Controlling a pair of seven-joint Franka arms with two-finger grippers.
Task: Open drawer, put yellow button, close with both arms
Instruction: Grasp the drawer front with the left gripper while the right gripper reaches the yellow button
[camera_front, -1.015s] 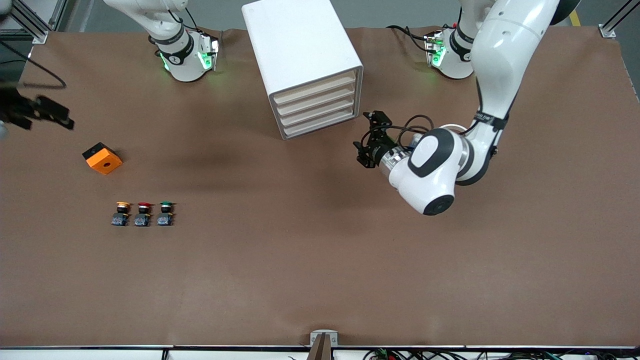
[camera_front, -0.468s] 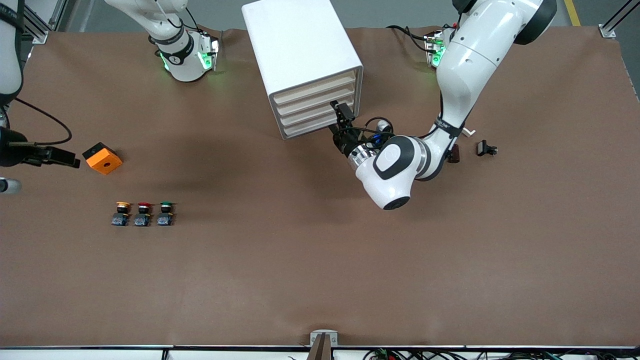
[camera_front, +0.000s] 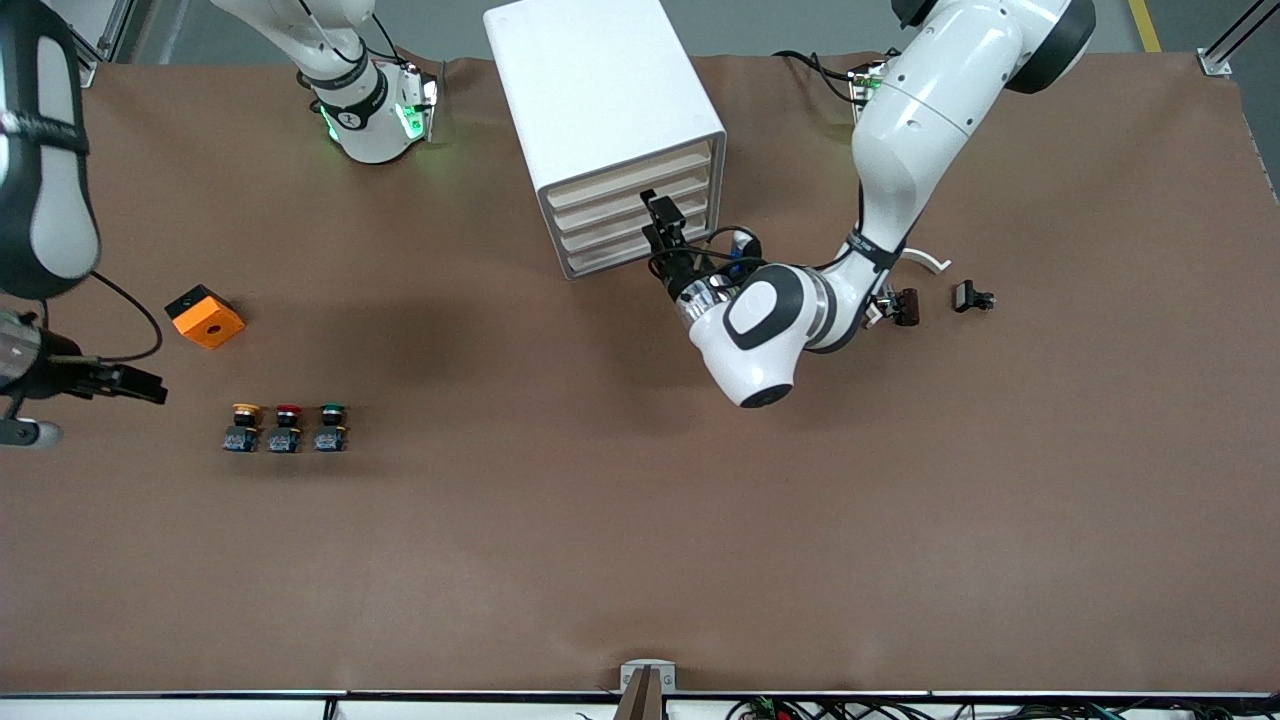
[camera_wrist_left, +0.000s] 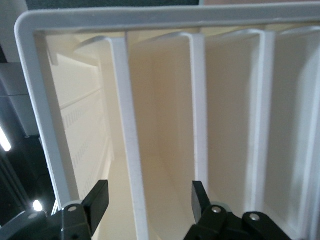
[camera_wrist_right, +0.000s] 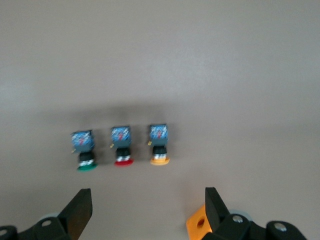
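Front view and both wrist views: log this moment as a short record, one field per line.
drawer: top drawer of the white cabinet, not pulled out
left gripper: at the cabinet's drawer fronts, fingers apart, straddling a drawer-front edge
right gripper: in the air toward the right arm's end of the table, open, holding nothing
yellow button: on the table, in a row with the red button and green button
orange block: farther from the front camera than the buttons

The left arm (camera_front: 905, 130) bends low, its left gripper (camera_front: 662, 222) levelled with jaws parted. The right gripper (camera_front: 135, 383) hovers, jaws spread wide.
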